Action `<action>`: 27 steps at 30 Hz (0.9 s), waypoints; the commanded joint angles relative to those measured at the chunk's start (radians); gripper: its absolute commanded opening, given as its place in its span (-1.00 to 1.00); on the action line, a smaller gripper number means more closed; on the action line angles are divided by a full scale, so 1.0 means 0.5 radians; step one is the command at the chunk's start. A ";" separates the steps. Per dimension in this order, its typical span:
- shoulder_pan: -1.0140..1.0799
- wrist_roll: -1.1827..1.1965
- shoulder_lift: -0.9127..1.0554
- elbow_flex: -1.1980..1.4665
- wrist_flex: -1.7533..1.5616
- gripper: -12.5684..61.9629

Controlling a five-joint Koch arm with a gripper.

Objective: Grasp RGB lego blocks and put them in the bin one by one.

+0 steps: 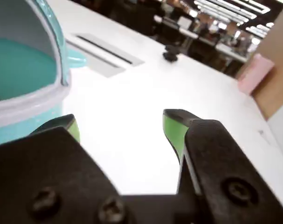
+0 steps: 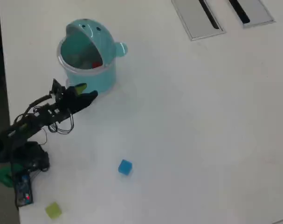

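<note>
Teal plastic animal-shaped bin (image 2: 87, 70) upper left on white desk (image 2: 192, 121), red block (image 2: 96, 65) inside. Black green-padded gripper (image 2: 89, 91) just below its rim, jaws half open, empty. Blue cube (image 2: 125, 167) lower right of gripper (nearer); yellow-green cube (image 2: 53, 210) at bottom edge.

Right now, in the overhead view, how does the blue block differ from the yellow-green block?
The blue block is blue; the yellow-green block is a dull yellow-green. The blue block lies out on the open table, toward the middle of the view; the yellow-green block sits near the bottom edge, close to the arm's base. The blue block also lies nearer the bin than the yellow-green block does. Both are small cubes resting free on the table, away from the end effector.
</note>
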 commanded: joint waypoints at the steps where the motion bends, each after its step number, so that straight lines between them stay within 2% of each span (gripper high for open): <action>1: 0.064 -0.015 0.110 -0.049 -0.018 0.20; 7: 0.476 0.267 0.298 0.187 -0.037 0.20; 15: 1.190 0.715 0.316 0.178 -0.046 0.25; 20: 1.605 0.736 0.313 0.135 -0.067 0.28; 27: 1.979 0.746 0.316 0.147 -0.101 0.28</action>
